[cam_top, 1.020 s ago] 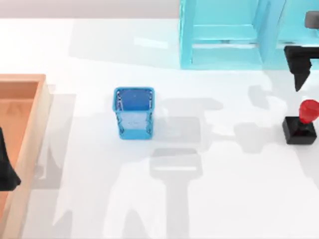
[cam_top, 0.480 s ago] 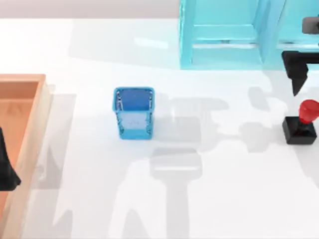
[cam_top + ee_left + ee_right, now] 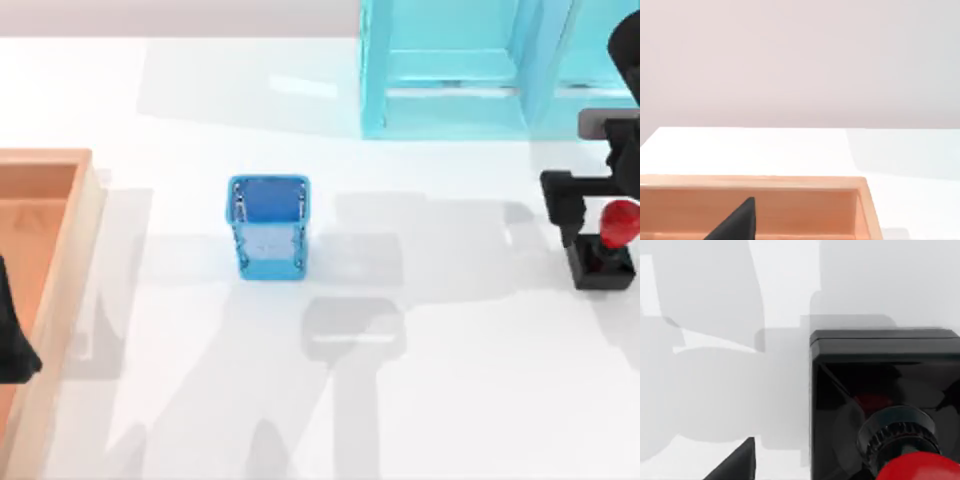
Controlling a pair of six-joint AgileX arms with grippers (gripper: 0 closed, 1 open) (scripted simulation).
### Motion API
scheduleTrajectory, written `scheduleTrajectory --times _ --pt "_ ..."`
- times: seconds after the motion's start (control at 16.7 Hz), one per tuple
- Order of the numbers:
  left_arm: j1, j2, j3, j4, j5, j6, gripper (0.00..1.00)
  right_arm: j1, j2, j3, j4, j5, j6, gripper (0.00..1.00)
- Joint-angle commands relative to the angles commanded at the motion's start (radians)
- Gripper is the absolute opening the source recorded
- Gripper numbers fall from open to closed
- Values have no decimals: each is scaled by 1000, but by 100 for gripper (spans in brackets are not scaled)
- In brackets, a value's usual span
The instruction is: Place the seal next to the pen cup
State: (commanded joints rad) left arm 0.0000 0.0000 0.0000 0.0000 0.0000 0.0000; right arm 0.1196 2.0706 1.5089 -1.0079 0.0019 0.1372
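Observation:
The seal, a black cube base under a glossy red knob, stands on the white table at the far right. My right gripper hangs open just above it. One dark finger reaches down to the left of the knob, and the other side runs past the picture's edge. The right wrist view shows the seal close up, with one fingertip beside its base. The pen cup, a small blue see-through cup, stands upright left of centre, far from the seal. My left gripper is parked at the left edge over a wooden tray.
A wooden tray lies along the table's left side and appears in the left wrist view as a tray wall. A large light-cyan shelf unit stands at the back right, close behind the right arm.
My right gripper has come forward and down from in front of the shelf unit to the seal, its finger now beside the red knob. Seal, cup and left arm have not moved.

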Motion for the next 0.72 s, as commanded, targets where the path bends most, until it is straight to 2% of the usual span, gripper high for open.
scheduleTrajectory --times 0.24,0.72 --pt "0 0 0 0 0 0 100 0 2 -8 9 0 0 100" --pt "0 0 0 0 0 0 100 0 2 -8 9 0 0 40"
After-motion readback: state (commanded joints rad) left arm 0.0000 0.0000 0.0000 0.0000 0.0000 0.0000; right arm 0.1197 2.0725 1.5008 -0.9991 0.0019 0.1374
